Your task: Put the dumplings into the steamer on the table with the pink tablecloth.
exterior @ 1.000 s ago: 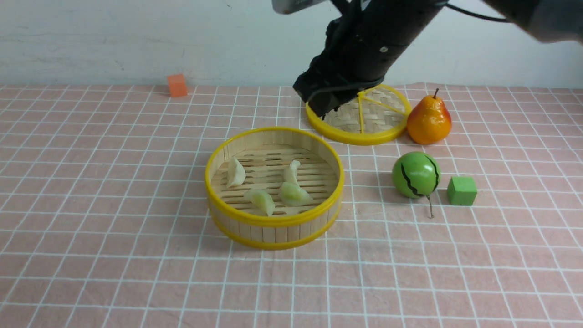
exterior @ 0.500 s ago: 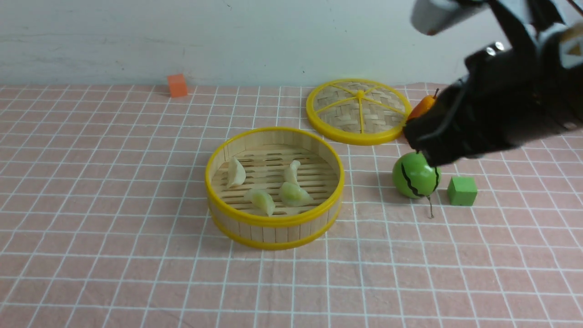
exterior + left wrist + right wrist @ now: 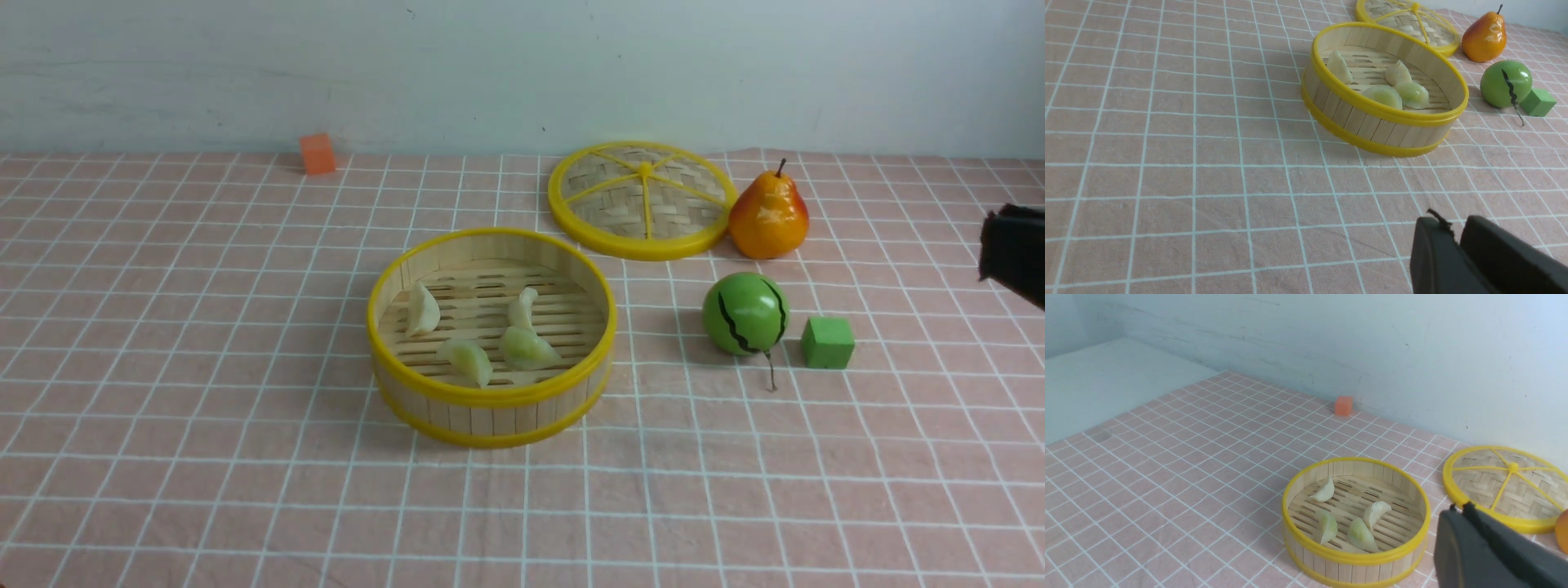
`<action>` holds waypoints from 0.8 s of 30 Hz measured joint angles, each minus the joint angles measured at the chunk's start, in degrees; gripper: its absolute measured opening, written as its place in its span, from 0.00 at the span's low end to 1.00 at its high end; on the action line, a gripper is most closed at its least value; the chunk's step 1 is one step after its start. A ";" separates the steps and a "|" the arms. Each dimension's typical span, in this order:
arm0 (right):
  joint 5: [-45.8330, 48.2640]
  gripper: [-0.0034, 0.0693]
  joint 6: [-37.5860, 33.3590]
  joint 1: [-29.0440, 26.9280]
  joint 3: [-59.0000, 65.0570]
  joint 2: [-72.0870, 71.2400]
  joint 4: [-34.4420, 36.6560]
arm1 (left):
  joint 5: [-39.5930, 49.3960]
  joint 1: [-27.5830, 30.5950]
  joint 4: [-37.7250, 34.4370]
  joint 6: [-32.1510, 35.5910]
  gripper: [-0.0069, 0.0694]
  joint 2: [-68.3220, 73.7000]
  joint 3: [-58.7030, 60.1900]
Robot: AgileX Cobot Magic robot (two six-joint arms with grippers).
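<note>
I see all four dumplings (image 3: 473, 331) in the steamer (image 3: 490, 398), mid-frame; right tool (image 3: 1457, 514) closed and empty, left tool (image 3: 1455, 241) near-closed, empty. Only risk: a careless arm sweep nudging the steamer.

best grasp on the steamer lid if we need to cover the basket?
Probably the yellow rim of the lid, coming from above at its front edge. It lies flat on the pink tablecloth, too wide to span; the pear crowds its right side, so avoid that side.
</note>
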 joint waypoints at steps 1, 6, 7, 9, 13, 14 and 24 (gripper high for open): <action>0.10 0.03 0.00 0.00 0.30 -0.47 0.00 | 0.00 0.00 0.00 0.00 0.21 0.00 0.00; 1.28 0.03 0.00 0.00 1.17 -2.19 0.19 | 0.00 0.00 0.00 0.00 0.21 0.00 0.00; 1.34 0.03 0.00 0.00 1.17 -2.19 0.13 | 0.00 0.00 0.00 0.00 0.21 0.00 0.00; 1.56 0.04 0.00 0.00 1.22 -2.32 -0.08 | 0.00 0.00 0.00 -0.01 0.21 0.00 0.00; 3.31 0.03 0.06 0.00 1.46 -4.60 -1.10 | 0.00 0.00 0.00 -0.06 0.21 0.00 0.00; 3.24 0.02 0.06 0.00 2.19 -5.46 -1.79 | 0.00 0.00 0.00 -0.06 0.21 0.00 0.00; -9.92 0.02 4.46 -11.08 31.17 -22.28 -4.37 | -0.17 0.00 0.00 -0.06 0.22 0.00 0.17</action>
